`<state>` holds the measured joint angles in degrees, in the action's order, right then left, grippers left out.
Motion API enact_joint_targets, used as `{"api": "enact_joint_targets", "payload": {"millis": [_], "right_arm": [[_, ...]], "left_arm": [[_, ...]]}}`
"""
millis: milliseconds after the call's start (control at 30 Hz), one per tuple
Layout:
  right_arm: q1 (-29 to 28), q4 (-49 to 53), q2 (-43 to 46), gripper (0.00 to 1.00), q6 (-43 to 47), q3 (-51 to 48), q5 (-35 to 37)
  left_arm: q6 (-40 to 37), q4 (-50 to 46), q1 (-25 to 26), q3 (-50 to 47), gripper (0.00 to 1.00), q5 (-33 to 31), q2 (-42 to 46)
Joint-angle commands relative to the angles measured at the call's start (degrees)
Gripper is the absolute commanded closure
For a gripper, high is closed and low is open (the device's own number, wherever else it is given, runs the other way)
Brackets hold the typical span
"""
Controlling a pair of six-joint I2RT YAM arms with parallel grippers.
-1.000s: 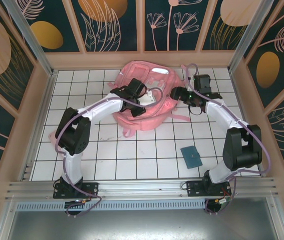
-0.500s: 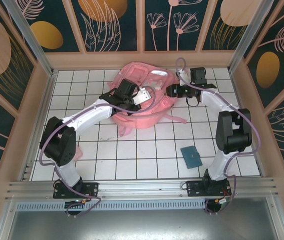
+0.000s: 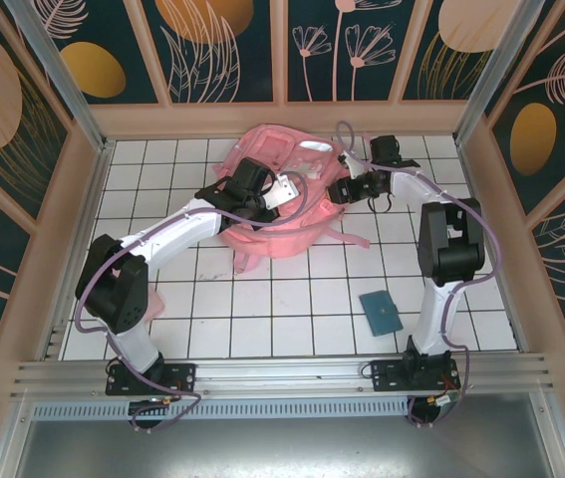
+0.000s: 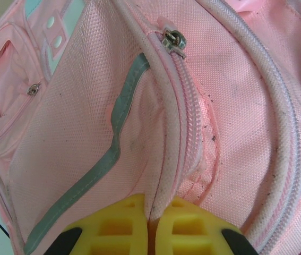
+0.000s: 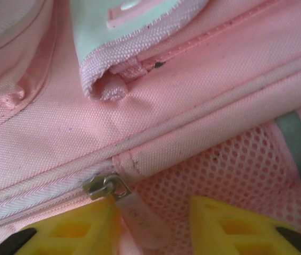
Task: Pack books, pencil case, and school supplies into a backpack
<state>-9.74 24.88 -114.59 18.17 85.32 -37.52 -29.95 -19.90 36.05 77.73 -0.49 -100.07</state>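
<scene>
Top external view, from the left: the left arm reaches across the white tiled worktop [image 3: 262,319] to the pink backpack [image 3: 287,237], which lies slumped at the far middle of the worktop, close to the back wall. The left claw [image 3: 284,189] sits on top of the backpack, on its left half. The right claw [image 3: 340,189] meets the backpack's right edge, coming in from the side. Well apart from both claws, on the near right of the worktop, lies a flat teal booklet [image 3: 381,312], alone on the tiles.

Left wrist view: the left claw [image 4: 151,208] has its yellow fingers [image 4: 113,226] pressed together on a fold of the backpack [image 4: 76,106], pinching the pale piped edge that runs beside a zipper track. The metal zipper slider [image 4: 174,40] sits farther up that track, away from the claw. A grey stripe [image 4: 113,154] curves down the fabric to the left of the pinched fold.

Right wrist view: the right claw [image 5: 155,208] has its yellow fingers [image 5: 81,228] spread partway, a clear gap between them. A zipper pull [image 5: 113,188] on the backpack [image 5: 192,69] lies in that gap, its tab just beside the left finger; whether that finger touches it I cannot tell. Pink mesh [image 5: 235,170] lies under the right finger.
</scene>
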Motion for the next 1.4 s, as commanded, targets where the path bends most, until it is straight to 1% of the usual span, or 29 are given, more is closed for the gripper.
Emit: {"api": "enact_joint_targets", "payload": {"millis": [0, 67, 133, 200, 300, 400, 500, 600, 667, 733, 800, 833, 867, 900, 933, 967, 1000, 1033, 1067, 1133, 1200, 1367], "right_arm": [[0.4, 2.1, -2.1, 0.67, 3.5, 3.8, -1.6], [0.4, 3.1, -2.7, 0.73, 4.6, 4.5, -3.5], [0.4, 4.2, -2.7, 0.82, 5.4, 4.9, -4.9], [0.4, 3.7, -1.5, 0.91, 4.7, 4.1, -3.5], [0.3, 1.7, 2.6, 0.96, 2.7, 0.9, -0.8], [0.0, -1.0, 8.3, 1.0, 0.7, -3.2, 0.9], [-0.9, -0.8, 12.0, 1.0, -1.2, -5.1, 1.3], [-3.9, -0.9, 14.8, 1.0, -2.6, -7.0, 2.4], [-6.8, -1.3, 16.4, 1.0, -3.1, -8.8, 1.1], [-8.6, -5.5, 18.8, 1.0, -5.8, -12.0, 3.7], [-8.1, -7.9, 20.2, 1.0, -7.1, -13.7, 1.2], [-7.7, -8.7, 20.5, 1.0, -7.6, -14.1, 2.1], [-7.3, -9.4, 20.3, 1.0, -8.7, -14.1, 4.7], [-6.5, -9.9, 19.8, 0.98, -10.0, -13.8, 7.0], [-5.4, -9.8, 18.7, 0.9, -11.3, -13.0, 8.0], [-4.4, -9.4, 17.6, 0.78, -12.0, -11.9, 8.1], [-3.9, -9.3, 16.7, 0.69, -12.4, -11.3, 8.4], [-3.4, -9.4, 15.7, 0.61, -12.2, -10.7, 9.1], [-3.1, -9.3, 14.6, 0.58, -11.6, -9.9, 10.2], [-2.5, -8.1, 12.2, 0.57, -9.7, -7.9, 10.6], [-1.8, -5.9, 9.3, 0.57, -6.2, -5.1, 8.8], [-0.4, 2.9, 2.7, 0.57, 4.1, 1.8, 1.1]], "left_arm": [[2.3, 3.6, -0.5, 0.8, 1.0, -0.6, 3.9], [2.4, 3.8, -0.5, 0.8, 1.0, -0.5, 3.9], [2.9, 3.9, -0.5, 0.9, 1.0, -0.5, 3.7], [4.1, 4.3, -0.5, 1.3, 1.0, -1.3, 3.3], [5.9, 3.3, -0.5, 2.9, 1.0, -2.1, 2.2], [6.5, 3.6, -0.5, 3.4, 1.0, -2.9, 0.2], [7.5, 4.1, -0.5, 4.2, 1.0, -3.1, -0.7], [9.0, 4.8, -0.4, 5.3, 1.0, -2.3, -1.4], [10.4, 5.3, -0.4, 5.7, 1.0, -1.2, -1.8], [11.0, 6.3, -0.5, 5.2, 1.0, -1.2, -1.7], [11.2, 7.1, -0.4, 4.4, 1.0, -1.2, -1.3], [11.3, 7.2, -0.4, 4.1, 1.0, -1.1, -1.1], [11.3, 7.4, -0.4, 3.8, 1.0, -1.1, -0.9], [11.2, 7.4, -0.4, 3.5, 1.0, -1.1, -0.6], [11.0, 7.4, -0.4, 3.1, 1.0, -1.3, -0.3], [11.0, 7.5, -0.5, 2.7, 1.0, -1.3, 0.1], [10.8, 7.6, -0.4, 2.4, 1.0, -1.3, 0.4], [10.7, 7.7, -0.4, 2.0, 1.0, -1.3, 0.7], [10.6, 7.7, -0.4, 1.7, 1.0, -1.1, 1.0], [10.4, 7.6, -0.4, 1.3, 1.0, -0.9, 1.4], [10.2, 7.5, -0.4, 0.9, 1.0, -1.1, 1.5], [10.0, 7.2, -0.4, 0.4, 1.0, -2.1, 1.5]]}}
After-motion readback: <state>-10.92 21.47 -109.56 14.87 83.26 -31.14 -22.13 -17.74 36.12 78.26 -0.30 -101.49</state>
